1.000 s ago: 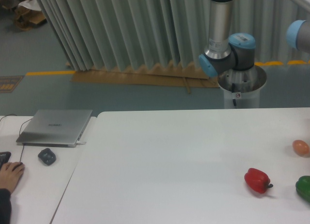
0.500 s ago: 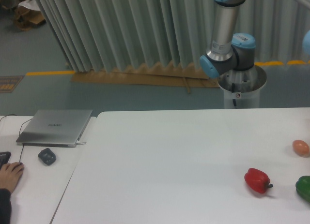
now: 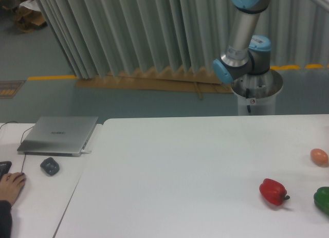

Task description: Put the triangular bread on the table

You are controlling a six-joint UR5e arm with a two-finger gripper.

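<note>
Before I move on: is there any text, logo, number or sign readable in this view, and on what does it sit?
None can be read.
Laptop: a faint mark in the middle of the closed lid, too small and blurred to read.
Robot arm, large white table, red pepper, green pepper and egg-shaped thing: no visible lettering.

You see the white table (image 3: 169, 171) carrying a red pepper (image 3: 272, 191), a green pepper (image 3: 323, 199) at the right edge and an orange egg (image 3: 319, 157), while the desk (image 3: 36, 197) beside it bears a laptop (image 3: 58, 134) and mouse (image 3: 49, 166).
</note>
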